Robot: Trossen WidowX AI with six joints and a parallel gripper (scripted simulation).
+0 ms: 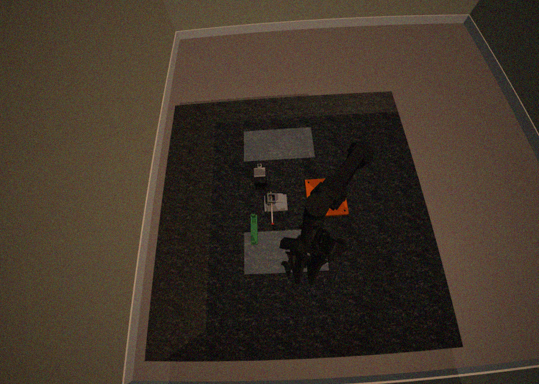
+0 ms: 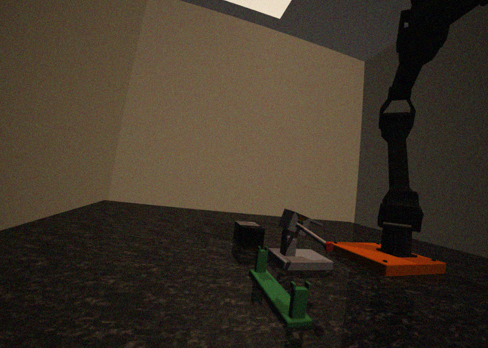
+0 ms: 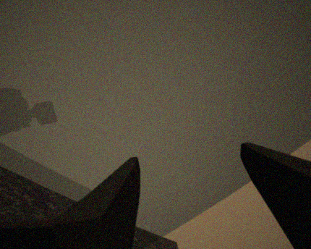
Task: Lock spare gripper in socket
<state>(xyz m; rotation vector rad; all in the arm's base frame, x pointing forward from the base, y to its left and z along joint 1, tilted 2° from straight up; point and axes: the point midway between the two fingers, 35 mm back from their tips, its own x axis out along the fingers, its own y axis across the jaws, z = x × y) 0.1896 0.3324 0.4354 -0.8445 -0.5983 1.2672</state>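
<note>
The lock pin [image 1: 272, 215] [image 2: 313, 234], a pale rod with a red end, sits in the tilted grey socket [image 2: 288, 219] on the mount's light base [image 1: 282, 202] [image 2: 313, 262]. Its red end sticks out. A small dark block with a light top [image 1: 259, 171] [image 2: 249, 236], which looks like the spare gripper, stands apart from the mount; its finer parts are too dark to tell. My gripper [image 1: 304, 283] [image 3: 189, 157] is partly open and empty, high up and away from these things. In the exterior view its fingers are out of frame.
A green rack [image 1: 253, 229] [image 2: 273, 291] with two notched posts stands near the mount. The arm [image 1: 337, 182] [image 2: 398, 155] rises from an orange base plate [image 1: 342, 209] [image 2: 414, 269]. Two pale rectangles show on the dark surface, at the far side [image 1: 278, 144] and the near side [image 1: 263, 260].
</note>
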